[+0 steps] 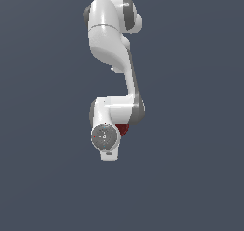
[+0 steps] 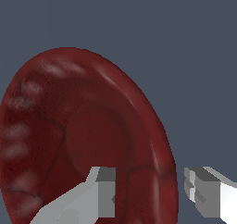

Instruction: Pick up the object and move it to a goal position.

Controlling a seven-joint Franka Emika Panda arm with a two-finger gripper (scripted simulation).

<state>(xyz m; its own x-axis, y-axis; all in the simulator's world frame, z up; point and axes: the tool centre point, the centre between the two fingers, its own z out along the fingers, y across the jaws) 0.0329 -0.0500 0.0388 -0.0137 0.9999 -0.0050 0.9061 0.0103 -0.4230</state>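
While the hand [image 2: 149,193] stood spread, the dark red object [image 2: 83,135] — a dished disc, long axis tilted — had its rim between the fingers [image 2: 104,195], mostly hidden under the wrist in the exterior view.

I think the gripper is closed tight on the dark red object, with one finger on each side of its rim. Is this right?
Not quite. In the wrist view the gripper is open: its fingers stand on either side of the dark red object's rim, with a gap still showing on one side.
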